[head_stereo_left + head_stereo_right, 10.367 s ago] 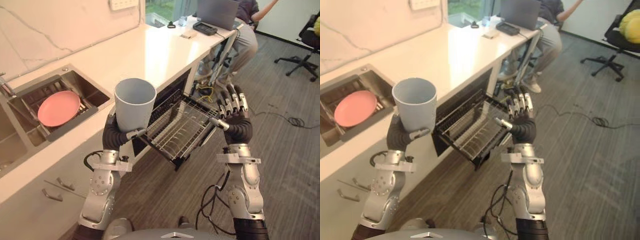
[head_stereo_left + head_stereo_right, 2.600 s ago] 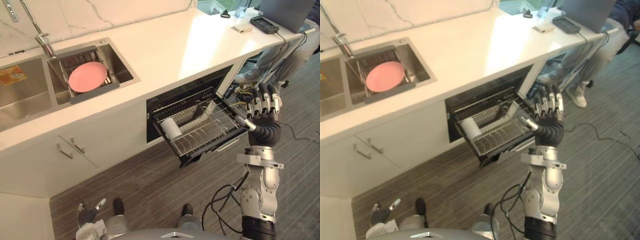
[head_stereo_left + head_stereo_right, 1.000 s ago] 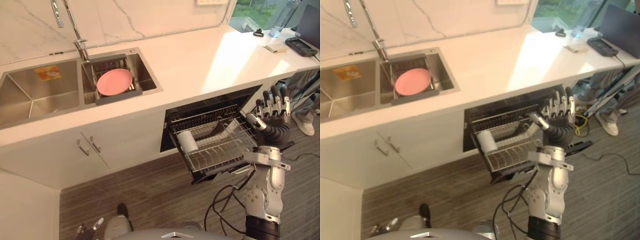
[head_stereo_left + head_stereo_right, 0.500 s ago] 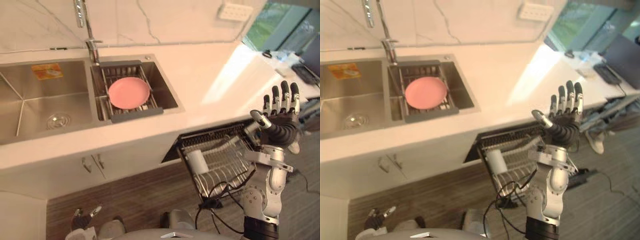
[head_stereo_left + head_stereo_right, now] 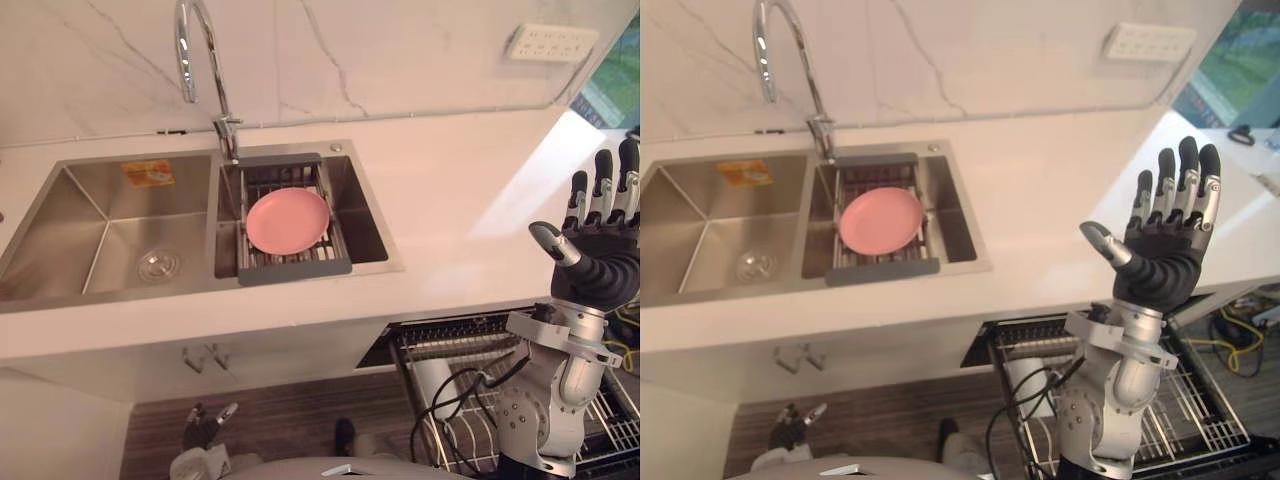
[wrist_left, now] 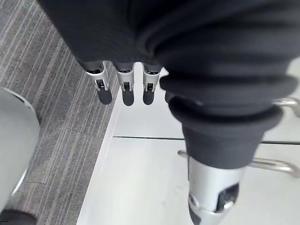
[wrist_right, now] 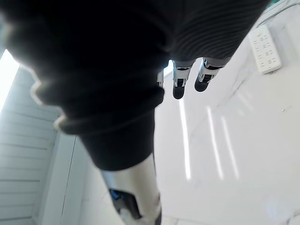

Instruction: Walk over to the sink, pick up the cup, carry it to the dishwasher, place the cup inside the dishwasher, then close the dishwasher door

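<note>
Right eye view: my right robot hand (image 5: 1160, 265) is raised, fingers straight and spread, empty; my left robot hand (image 6: 123, 85) hangs low, relaxed. Below the raised one the cup (image 5: 1025, 380) lies on its side in the dishwasher rack (image 5: 1200, 400) — light, stiff and smooth, I'd judge, best gripped round its wall. Farther off, the sink (image 5: 700, 235).

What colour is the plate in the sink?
Pink; the plate shows best in the left eye view.
</note>
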{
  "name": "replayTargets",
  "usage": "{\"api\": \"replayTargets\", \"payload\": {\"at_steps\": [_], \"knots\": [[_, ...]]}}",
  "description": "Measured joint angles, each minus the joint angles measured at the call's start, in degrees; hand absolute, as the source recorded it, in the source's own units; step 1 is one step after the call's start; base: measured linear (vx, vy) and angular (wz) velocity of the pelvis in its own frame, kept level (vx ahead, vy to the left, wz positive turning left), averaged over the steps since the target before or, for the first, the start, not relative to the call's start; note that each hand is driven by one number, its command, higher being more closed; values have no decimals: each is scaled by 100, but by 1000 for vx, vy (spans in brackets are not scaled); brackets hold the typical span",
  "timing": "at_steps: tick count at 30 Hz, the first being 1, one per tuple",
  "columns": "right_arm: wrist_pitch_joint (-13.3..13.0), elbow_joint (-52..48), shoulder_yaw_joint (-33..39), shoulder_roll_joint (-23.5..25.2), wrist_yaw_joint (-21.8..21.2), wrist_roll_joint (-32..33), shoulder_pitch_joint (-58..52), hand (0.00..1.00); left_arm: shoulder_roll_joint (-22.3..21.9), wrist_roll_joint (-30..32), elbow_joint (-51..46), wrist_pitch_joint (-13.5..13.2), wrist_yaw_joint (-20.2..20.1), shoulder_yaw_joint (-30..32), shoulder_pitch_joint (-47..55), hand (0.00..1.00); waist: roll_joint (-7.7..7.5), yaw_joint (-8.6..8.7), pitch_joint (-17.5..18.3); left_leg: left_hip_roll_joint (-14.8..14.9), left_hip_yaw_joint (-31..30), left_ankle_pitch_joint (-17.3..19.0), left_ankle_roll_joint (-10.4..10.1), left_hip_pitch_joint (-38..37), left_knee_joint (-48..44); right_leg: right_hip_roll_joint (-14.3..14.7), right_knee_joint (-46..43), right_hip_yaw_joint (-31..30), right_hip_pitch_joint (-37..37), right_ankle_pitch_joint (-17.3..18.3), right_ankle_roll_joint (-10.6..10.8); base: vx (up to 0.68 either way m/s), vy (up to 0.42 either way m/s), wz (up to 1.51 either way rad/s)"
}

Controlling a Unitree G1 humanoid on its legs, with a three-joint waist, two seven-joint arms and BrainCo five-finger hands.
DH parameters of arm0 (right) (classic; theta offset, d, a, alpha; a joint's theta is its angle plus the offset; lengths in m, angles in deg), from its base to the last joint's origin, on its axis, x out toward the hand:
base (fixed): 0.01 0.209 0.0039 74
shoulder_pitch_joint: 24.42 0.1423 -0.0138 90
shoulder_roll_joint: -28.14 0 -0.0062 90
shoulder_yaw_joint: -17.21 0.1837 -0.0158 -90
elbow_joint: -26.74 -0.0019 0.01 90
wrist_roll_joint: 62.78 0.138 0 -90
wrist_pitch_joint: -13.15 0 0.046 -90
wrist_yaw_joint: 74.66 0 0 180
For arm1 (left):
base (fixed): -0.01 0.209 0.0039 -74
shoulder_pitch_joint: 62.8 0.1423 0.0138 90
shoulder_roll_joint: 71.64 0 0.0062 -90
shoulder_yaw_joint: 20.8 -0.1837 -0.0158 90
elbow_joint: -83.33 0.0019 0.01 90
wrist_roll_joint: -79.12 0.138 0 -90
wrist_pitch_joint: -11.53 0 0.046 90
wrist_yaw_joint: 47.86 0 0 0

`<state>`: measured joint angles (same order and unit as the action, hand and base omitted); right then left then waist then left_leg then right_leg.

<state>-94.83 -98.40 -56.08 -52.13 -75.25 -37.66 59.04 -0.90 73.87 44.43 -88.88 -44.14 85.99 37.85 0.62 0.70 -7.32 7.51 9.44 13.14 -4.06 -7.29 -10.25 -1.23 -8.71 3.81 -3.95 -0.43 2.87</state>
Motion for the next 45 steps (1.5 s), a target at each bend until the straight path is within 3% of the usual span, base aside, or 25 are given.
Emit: {"api": "replayTargets", "payload": {"at_steps": [3, 8, 10, 19, 21, 24, 30, 31, 41, 45], "knots": [[227, 5, -148, 4, -15, -604, -1, 0, 68, 157, 36, -121, 96, 1, 16, 0, -151, -38, 89, -98, -13, -82, 64, 6, 90, -80, 242, -4, 85, -159, 34, -13, 34, 3], [332, 48, -445, -65, -14, -1494, 9, 0, 195, 206, 164, -209, 199, -75, 1, 0, -157, -54, 107, -215, -126, -152, 117, 20, 172, -172, 609, -1, 266, -386, 76, -48, 30, 8], [371, 157, -544, -194, -1, -1952, 29, 0, 304, 217, 202, -213, 203, -177, 2, 0, -185, -52, 136, -248, -152, -221, 109, 15, 268, -190, 766, 1, 310, -475, 77, -40, 0, 6], [1042, 761, -924, -1106, -179, -3924, 826, 0, 740, 384, 420, -183, 197, -462, 177, 0, -255, -48, 145, -303, -224, -379, 72, 0, 474, -207, 1083, 24, 400, -682, 53, -8, -6, 2], [1117, 908, -1045, -1286, -290, -4250, 1056, 0, 776, 436, 420, -125, 181, -472, 261, 0, -289, -56, 165, -308, -250, -409, 68, -1, 531, -208, 1154, 52, 423, -719, 48, 3, -12, 8], [1468, 1242, -1360, -1479, -546, -4804, 1422, 0, 846, 439, 413, -22, 153, -569, 288, 0, -334, -85, 181, -305, -349, -435, 60, 5, 545, -219, 1209, 177, 492, -730, 43, 8, -11, 18], [1854, 2007, -1964, -1534, -766, -5360, 2050, 0, 915, 500, 374, 239, 86, -675, 266, 0, -362, -177, 180, -320, -483, -447, 54, 37, 552, -246, 1325, 339, 599, -739, 48, 14, 1, 13], [2168, 3418, -2508, -1658, -769, -5705, 2709, 0, 1045, 543, 133, 483, -33, -800, 210, 0, -521, -381, 115, -419, -618, -639, 57, 50, 738, -343, 1330, 590, 595, -788, 88, 0, 0, 0], [2186, 3381, -2471, -1670, -768, -5691, 2708, 0, 1114, 575, 115, 484, -31, -1064, 176, 0, -471, -347, 62, -385, -581, -637, 54, 65, 743, -368, 1329, 615, 599, -790, 88, 0, 0, 1], [2221, 3376, -2147, -1729, -764, -5702, 2701, 0, 1116, 687, 92, 484, -29, -1073, 85, 0, -445, -297, 29, -195, -12, -683, -27, 104, 729, -427, 1329, 788, 619, -787, 94, 7, 14, 19]]}}
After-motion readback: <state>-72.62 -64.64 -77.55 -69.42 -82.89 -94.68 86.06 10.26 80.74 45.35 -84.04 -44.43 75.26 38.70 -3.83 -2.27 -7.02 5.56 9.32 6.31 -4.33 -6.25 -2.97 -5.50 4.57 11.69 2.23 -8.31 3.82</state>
